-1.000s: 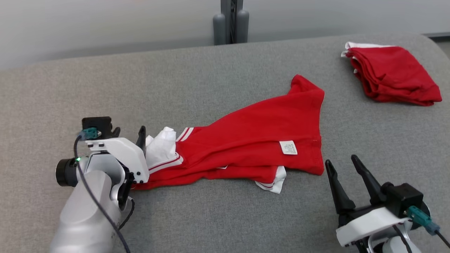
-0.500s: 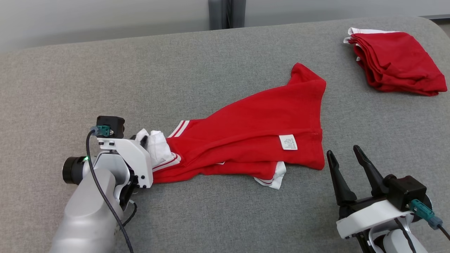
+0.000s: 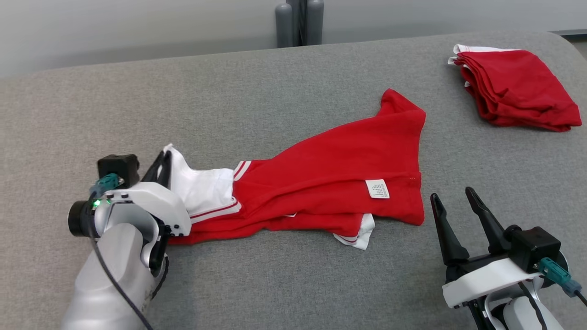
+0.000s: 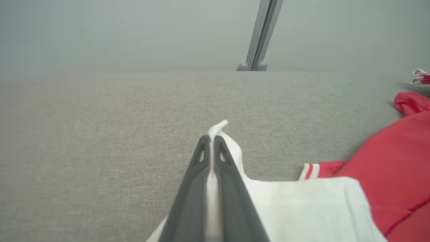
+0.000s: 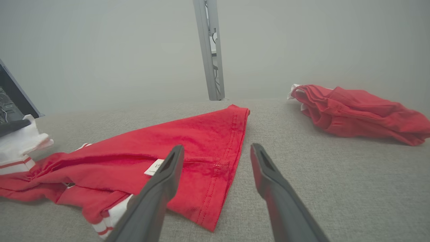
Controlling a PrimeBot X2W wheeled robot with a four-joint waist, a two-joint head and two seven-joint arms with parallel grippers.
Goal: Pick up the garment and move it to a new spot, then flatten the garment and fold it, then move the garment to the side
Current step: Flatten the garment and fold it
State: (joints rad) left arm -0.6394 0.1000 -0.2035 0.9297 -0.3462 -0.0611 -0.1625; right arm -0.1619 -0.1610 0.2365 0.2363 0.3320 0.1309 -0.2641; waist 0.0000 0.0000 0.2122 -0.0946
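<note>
The garment (image 3: 330, 178), a red shirt with white trim, is lying crumpled across the middle of the grey padded surface (image 3: 257, 87). It is stretching from the left claw (image 3: 161, 161) toward the right claw (image 3: 451, 195), with its care label (image 3: 377, 189) facing up. A folded red pile (image 3: 518, 89) is sitting well apart at the far right corner.

The step in hand looks like pulling the shirt out flat where it lies. To do it well, the left arm should be rising slowly and straight up first, so the thin pinch is not slipping off the cloth. It should then be pulling outward so that the trailing red body is spreading flat rather than bunching. The path should be staying away from the folded pile. Having the right claw take the hem (image 5: 231, 151) would probably be helping to keep the shirt spread for flattening.

The left claw is pinching fully shut on the white edge (image 4: 221, 127) at the shirt's left end, and a sliver of white cloth is showing between its fingers. The right claw is standing wide open near the hem, holding nothing.
</note>
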